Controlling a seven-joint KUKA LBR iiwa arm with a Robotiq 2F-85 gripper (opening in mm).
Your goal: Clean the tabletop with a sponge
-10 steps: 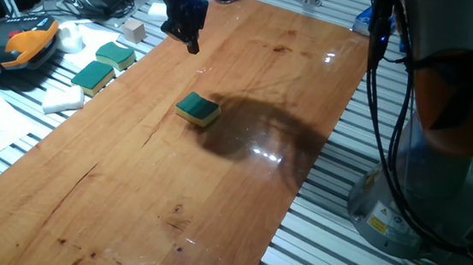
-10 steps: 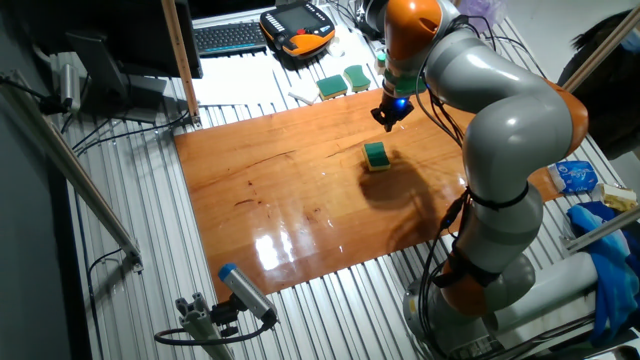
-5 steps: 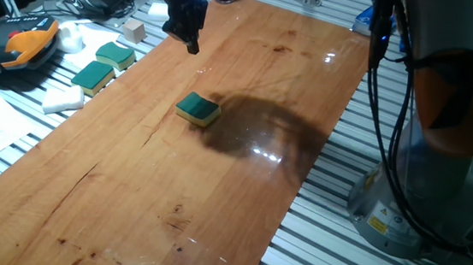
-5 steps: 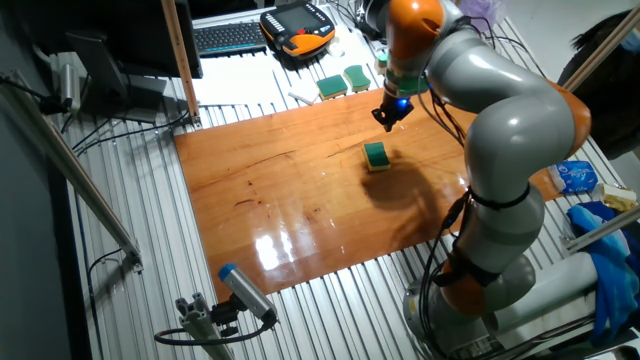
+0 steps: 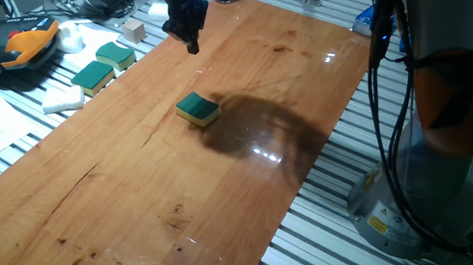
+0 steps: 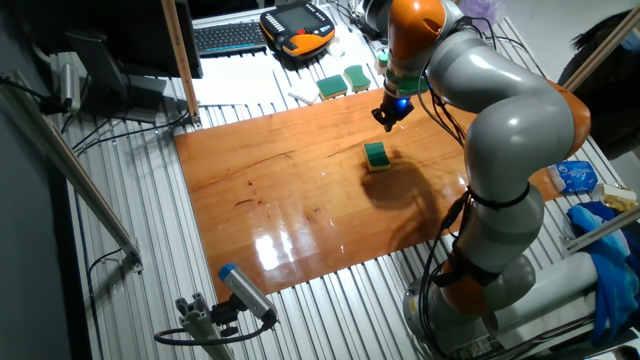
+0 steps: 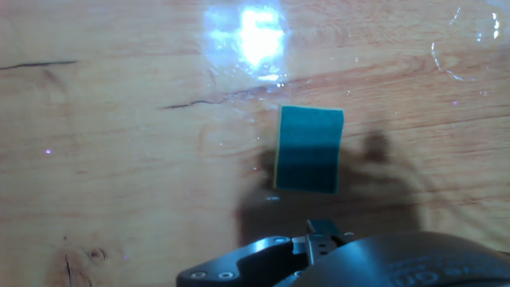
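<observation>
Teal-topped sponge (image 5: 197, 108) sits flat on the worktop (image 5: 146, 185), mid-board. In one fixed view the gripper (image 5: 193, 45) hangs above the board, up and away from the sponge, clearly apart from it, holding nothing. The jaws are shut. Step looks like approach, pre-grasp. Two more sponges (image 5: 104, 65) lie off the board, left of the task sponge, with a white foam block (image 5: 62, 99) beside them.

Other fixed view: one arm; sponge (image 6: 376, 155) just below the gripper (image 6: 387, 121), not touching.

Hand view: sponge (image 7: 308, 149) ahead of the hand, long side running away from it; jaw tips at the bottom edge of the frame. Next move probably needs centring over the sponge, then descent to straddle its narrow side.

Count: three sponges, one on the board.
</observation>
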